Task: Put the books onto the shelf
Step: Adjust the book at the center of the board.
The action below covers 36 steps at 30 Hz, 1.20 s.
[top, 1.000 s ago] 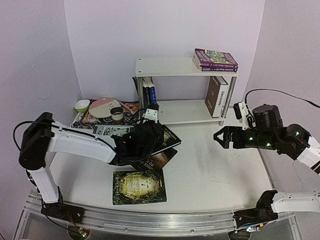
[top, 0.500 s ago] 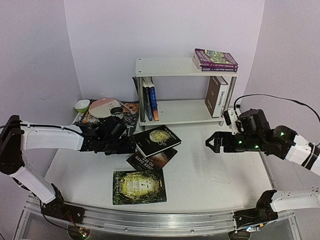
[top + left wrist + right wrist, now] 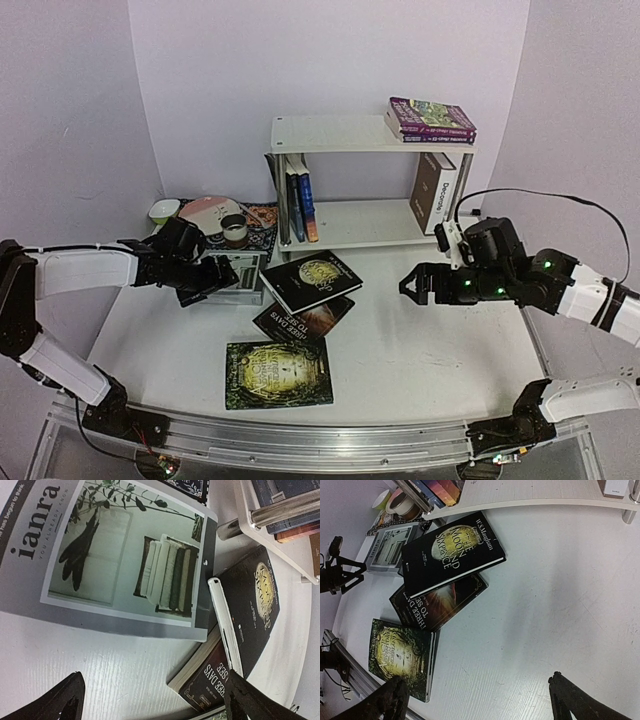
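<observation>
Four books lie flat on the table: a grey one, a black one resting partly on a dark one, and a green one. In the left wrist view the grey book fills the top, with the black book at the right. My left gripper hangs open and holds nothing, just left of the grey book's near edge. My right gripper is open over bare table, to the right of the black book. The white shelf holds purple books on top and upright books below.
A patterned mat with a plate, a cup and a green bowl lies at the back left beside the shelf. A thick white-brown book stands at the lower tier's right. Chrome legs stand close to the grey book.
My left gripper has opened and drawn back leftward from the shelf front to the grey book. My right gripper has moved a little left toward the table books.
</observation>
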Tool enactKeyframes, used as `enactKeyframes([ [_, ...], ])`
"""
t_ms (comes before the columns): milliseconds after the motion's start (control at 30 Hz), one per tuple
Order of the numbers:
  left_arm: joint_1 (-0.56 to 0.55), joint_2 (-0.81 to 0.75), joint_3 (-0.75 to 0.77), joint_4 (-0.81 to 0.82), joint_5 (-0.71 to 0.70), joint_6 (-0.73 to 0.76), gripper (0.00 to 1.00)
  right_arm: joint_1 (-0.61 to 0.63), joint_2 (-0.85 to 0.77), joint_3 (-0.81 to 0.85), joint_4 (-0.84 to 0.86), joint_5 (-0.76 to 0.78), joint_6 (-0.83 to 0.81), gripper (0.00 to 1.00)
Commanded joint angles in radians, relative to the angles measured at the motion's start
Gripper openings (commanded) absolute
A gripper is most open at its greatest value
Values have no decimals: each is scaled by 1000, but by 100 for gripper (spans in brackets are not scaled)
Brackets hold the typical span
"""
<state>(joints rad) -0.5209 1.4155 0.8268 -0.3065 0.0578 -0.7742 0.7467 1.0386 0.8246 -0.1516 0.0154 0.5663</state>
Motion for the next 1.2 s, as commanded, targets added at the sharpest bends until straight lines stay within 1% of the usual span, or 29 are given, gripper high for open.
enactKeyframes([
  [0,18,-25,35,-9,29,88,98,0,22,2,30,-7,3,98],
  [100,18,30,68,-28,111,88,98,1,57,10,33,-27,7,98],
  [200,18,71,68,-20,124,100,98,3,87,-3,59,-50,28,98],
  [233,18,77,73,-25,113,112,98,3,98,-8,70,-56,35,98],
  [367,27,33,93,-99,-30,140,98,4,130,-1,80,-79,46,98],
  [500,91,17,131,-177,-108,175,97,5,137,0,83,-70,35,98],
  [600,157,13,135,-231,-158,159,97,3,144,5,83,-77,28,98],
  [700,257,2,86,-199,-146,133,96,3,149,1,83,-76,30,98],
  [767,296,1,70,-176,-160,154,94,4,147,1,83,-83,31,98],
  [867,308,25,66,-108,-156,241,87,4,146,4,83,-84,25,98],
  [967,316,111,105,-93,-170,282,80,4,152,22,78,-96,17,98],
  [1033,323,168,127,-58,-113,323,78,5,156,46,66,-111,9,98],
  [1167,325,255,164,-5,-21,358,74,4,154,68,41,-110,-10,98],
])
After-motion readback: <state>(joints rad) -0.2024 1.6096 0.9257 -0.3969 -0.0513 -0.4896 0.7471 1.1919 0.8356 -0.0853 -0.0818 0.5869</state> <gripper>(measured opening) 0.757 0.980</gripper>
